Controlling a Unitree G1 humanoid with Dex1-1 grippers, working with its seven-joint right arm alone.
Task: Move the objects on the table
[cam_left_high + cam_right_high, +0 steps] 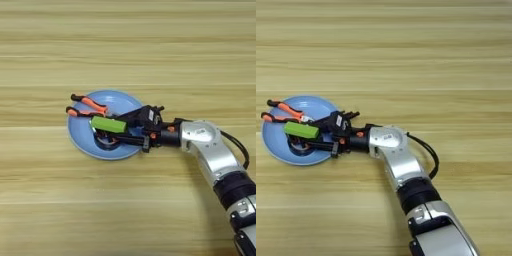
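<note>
A round light-blue plate (80, 137) lies left of the table's (150, 50) middle. Orange-handled pliers (87, 106) rest on its upper left part, handles pointing left. My right gripper (111, 128) reaches in from the right over the plate, its black fingers shut on a bright green block (108, 124) that lies lengthwise between them. Under the block, a roll of black tape (106, 141) sits in the plate, mostly hidden by the block and the lower finger. In the right eye view the green block (301, 130) and the plate (273, 145) show near the left edge.
My silver forearm (207, 147) runs from the gripper down to the lower right corner, with a black cable (240, 147) looping beside it. Bare wood planks surround the plate on all sides.
</note>
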